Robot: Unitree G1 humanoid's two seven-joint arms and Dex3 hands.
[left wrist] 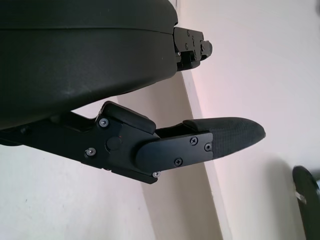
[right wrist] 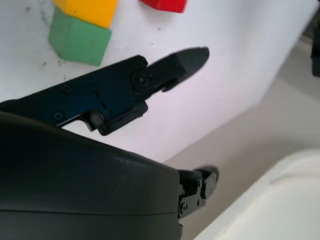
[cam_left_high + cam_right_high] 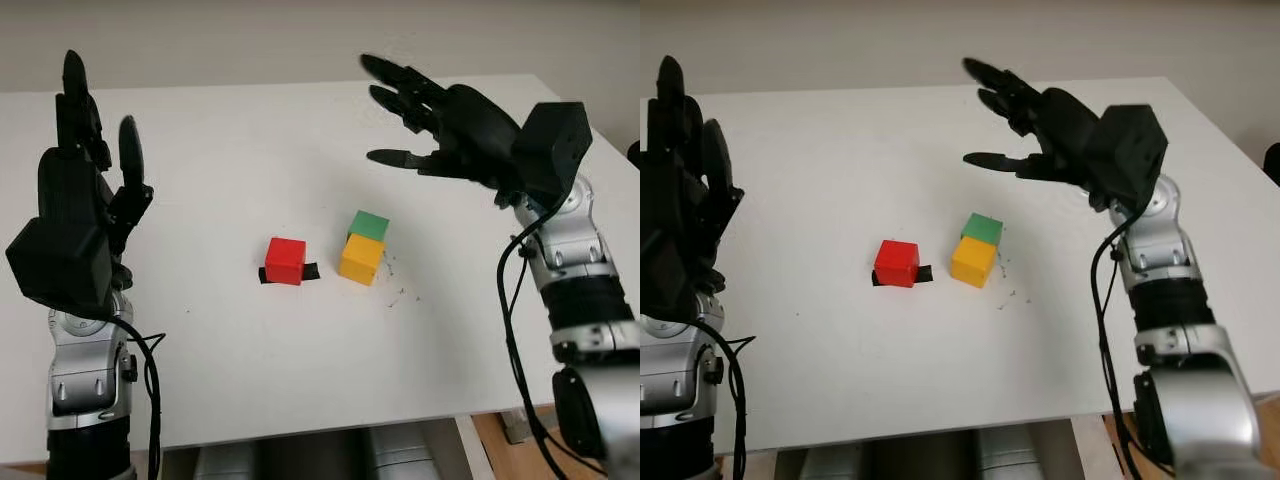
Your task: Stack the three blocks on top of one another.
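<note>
From my head cameras, my left hand was up at the left side of the table, fingers pointing upward, open and holding nothing. My right hand was raised over the far right part of the table, palm turned toward the middle, also open with nothing in it. All three blocks sat near the table's center, none stacked. The red block was on its own with a small black thing touching its base. Just to its right, the yellow block and green block were touching each other, green on the far side.

Left wrist cam: just my black hand shell, one finger sticking straight out and part of another, pale wall behind it.

Right wrist cam: a finger of mine stretched out above the table, with the green block, the yellow one and a bit of the red one on the white surface beyond it.
</note>
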